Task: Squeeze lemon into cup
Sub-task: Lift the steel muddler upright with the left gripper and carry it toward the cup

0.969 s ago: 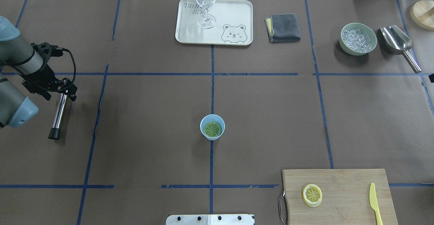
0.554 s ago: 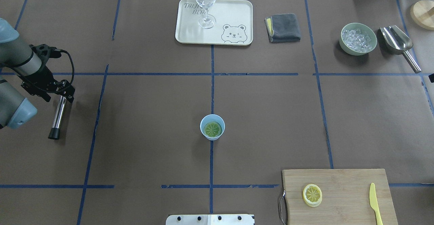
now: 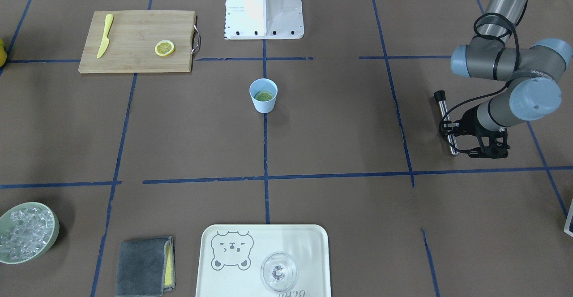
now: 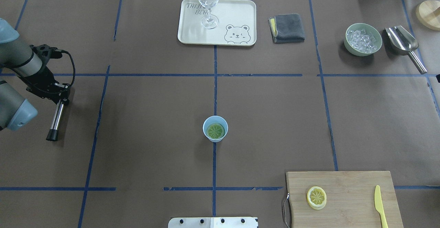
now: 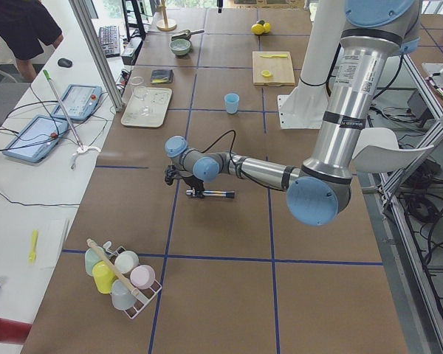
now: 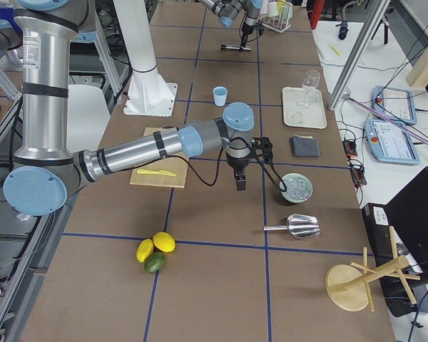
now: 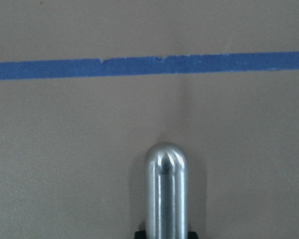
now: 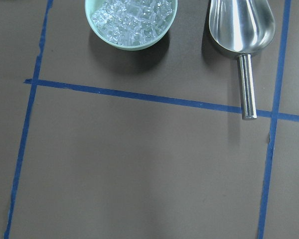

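Observation:
The light blue cup stands upright at the table's middle, also in the front view. A lime slice lies flat inside it. A lemon slice lies on the wooden cutting board. My left gripper is far left of the cup, shut on the end of a metal rod with a black tip, held low over the table. The left wrist view shows the rod's rounded end. My right gripper hangs near the ice bowl; I cannot tell whether it is open or shut.
A yellow plastic knife lies on the board. At the back are a tray with a clear glass, a grey cloth, a green bowl of ice and a metal scoop.
My left gripper has closed on the metal rod, and both have hardly moved from their place. The cup and both slices have not moved.

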{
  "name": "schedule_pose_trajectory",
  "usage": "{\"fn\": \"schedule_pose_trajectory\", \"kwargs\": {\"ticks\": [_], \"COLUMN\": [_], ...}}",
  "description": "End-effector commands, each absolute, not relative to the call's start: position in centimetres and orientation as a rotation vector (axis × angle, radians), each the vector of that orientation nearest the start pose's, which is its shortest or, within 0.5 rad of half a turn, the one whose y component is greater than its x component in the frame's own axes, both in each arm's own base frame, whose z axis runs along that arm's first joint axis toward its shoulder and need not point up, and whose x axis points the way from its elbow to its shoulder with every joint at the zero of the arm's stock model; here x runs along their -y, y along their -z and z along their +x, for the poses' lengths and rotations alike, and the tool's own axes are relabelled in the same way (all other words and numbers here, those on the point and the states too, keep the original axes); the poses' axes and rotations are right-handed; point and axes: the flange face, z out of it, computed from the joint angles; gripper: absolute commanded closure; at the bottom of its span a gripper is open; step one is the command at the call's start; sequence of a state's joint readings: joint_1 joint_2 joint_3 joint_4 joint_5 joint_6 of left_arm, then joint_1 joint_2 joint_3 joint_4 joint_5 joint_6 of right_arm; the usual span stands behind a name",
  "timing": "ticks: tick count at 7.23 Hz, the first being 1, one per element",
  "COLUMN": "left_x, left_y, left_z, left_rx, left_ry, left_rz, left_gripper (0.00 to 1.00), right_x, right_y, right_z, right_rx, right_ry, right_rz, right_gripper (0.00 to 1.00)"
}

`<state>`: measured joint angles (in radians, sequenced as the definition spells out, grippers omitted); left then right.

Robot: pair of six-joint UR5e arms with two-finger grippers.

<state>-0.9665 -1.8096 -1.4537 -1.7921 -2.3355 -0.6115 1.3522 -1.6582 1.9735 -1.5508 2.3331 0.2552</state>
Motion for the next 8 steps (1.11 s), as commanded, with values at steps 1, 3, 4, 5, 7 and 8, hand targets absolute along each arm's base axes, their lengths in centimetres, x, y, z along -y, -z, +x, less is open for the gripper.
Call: {"fn": "schedule_pose_trajectory", "kwargs": {"ticks": [1,3,4,5,7,8], "left_x": [53.8,54.6,55.0,56.4,56.5,57.1], "left_y": [-53.6,-48.6,-45.5,-42.5,-34.4,-30.3], "left_z": [28.8,27.4,27.2,27.3,27.5,27.9], "left_rx": [-0.831,-0.849,-0.837,-0.807,-0.862,-0.895], "left_ry": [-0.137,-0.142,-0.150,-0.137,-0.184,-0.204], "left_rz": [-0.118,-0.015,0.075,0.162,0.303,0.362], "left_gripper": [1.00,1.00,1.00,1.00,1.00,1.00], "right_x": [45.7,45.6,45.6,45.6,45.8,45.9], "right_y": [-49.9,-49.7,-49.5,-49.4,-49.4,-49.3], "right_z": [-3.5,-3.2,-3.2,-3.3,-3.2,-3.2], "right_rx": [0.811,0.813,0.815,0.826,0.826,0.826], "right_ry": [0.091,0.086,0.086,0.087,0.085,0.085], "right_rz": [0.133,0.139,0.141,0.138,0.139,0.140], "right_gripper": [0.00,0.00,0.00,0.00,0.00,0.00]}}
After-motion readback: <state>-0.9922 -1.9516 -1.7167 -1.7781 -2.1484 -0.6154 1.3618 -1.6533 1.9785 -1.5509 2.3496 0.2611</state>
